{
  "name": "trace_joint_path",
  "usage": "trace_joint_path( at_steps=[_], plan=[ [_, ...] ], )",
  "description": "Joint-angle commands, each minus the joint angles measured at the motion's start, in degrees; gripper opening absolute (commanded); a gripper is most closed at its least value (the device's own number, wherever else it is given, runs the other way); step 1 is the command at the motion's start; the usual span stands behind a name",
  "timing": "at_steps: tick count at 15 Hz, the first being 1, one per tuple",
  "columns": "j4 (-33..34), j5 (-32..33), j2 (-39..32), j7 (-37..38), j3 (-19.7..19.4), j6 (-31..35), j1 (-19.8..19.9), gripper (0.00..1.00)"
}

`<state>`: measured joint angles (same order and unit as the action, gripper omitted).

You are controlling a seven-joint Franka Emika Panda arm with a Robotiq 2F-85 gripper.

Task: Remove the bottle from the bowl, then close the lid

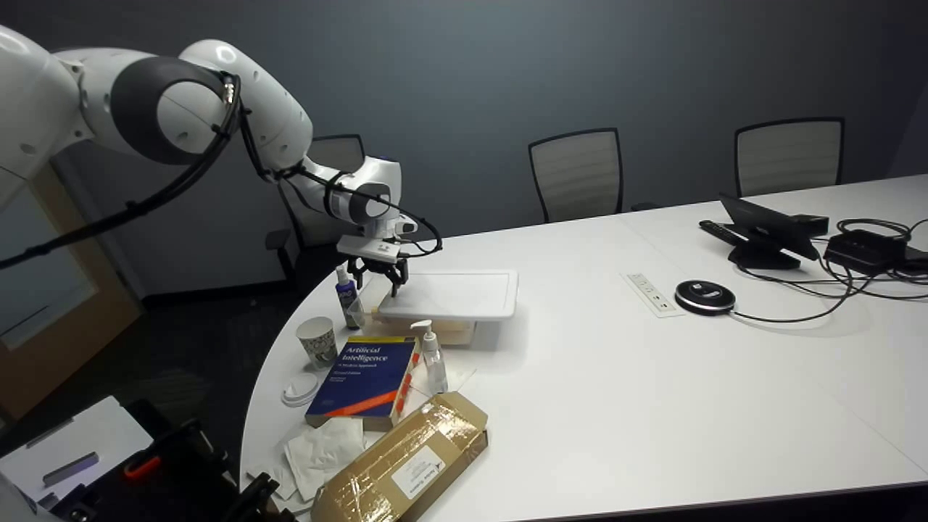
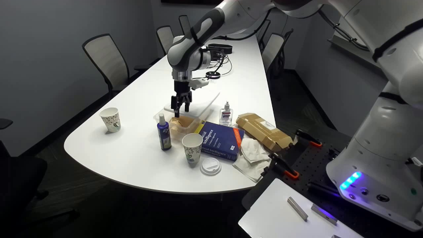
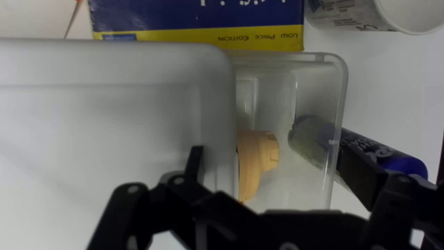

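White table (image 1: 638, 391), rounded at one end. There: plastic container (image 3: 317, 95), blue spray bottle (image 2: 164, 134) upright just beside it — then paper cup (image 2: 192, 148), coffee-cup lid (image 2: 211, 166), blue book (image 1: 366, 377) lying flat. Near the book: pump bottle (image 1: 434, 364) upright, white napkins (image 1: 326, 451), cardboard box (image 1: 391, 471). Another paper cup (image 2: 111, 120) stands well apart. Farther along — round black device (image 1: 705, 296), tilted black screen (image 1: 772, 226) on a stand (image 1: 761, 257).

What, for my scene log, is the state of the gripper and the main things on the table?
Gripper: open
White container: uncovered at one end, tan item inside
Lid: not closed, partly over the container
Blue spray bottle: upright, outside the container
Pump bottle: upright
Paper cup by the book: upright, uncovered
Other paper cup: upright, uncovered
Cup lid: lying flat
Book: closed, flat
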<state>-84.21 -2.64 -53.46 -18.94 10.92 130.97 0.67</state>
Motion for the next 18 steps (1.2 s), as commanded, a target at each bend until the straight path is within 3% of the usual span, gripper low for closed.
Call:
trace_joint_path(
  at_steps=[1, 18],
  plan=[
    [1.3, -2.6, -1.3, -1.7, 2.0, -1.6, 1.1, 1.00],
    [1.4, -6.5, -3.6, -1.5, 5.7, -1.4, 0.4, 1.00]
  ],
)
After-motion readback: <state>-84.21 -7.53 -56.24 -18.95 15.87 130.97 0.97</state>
